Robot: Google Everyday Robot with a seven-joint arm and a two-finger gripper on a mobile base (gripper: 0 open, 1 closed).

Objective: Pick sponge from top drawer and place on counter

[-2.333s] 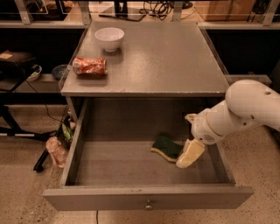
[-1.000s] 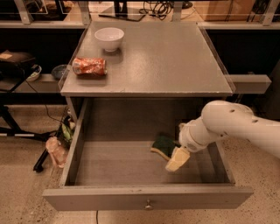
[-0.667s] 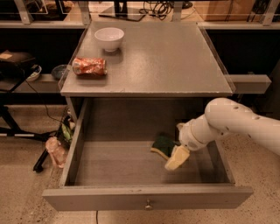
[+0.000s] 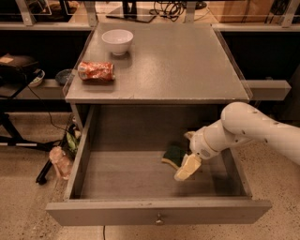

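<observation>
Your gripper (image 4: 188, 151) gapes empty inside the top drawer (image 4: 154, 211), with the sponge (image 4: 172, 153) just left of it. The counter (image 4: 187, 65) beyond holds a white bowl (image 4: 117, 41) and a crushed red can (image 4: 95, 71).

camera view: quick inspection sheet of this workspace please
surface: grey counter, clutter at its back left
job's things: sponge lies in the open top drawer, right of centre
clutter: white bowl and crushed red can on the counter
grippers: hand open, down in the drawer at the sponge's right edge
cables: dark cables behind the counter
surroundings: speckled floor; grey ledge beside the cabinet
</observation>
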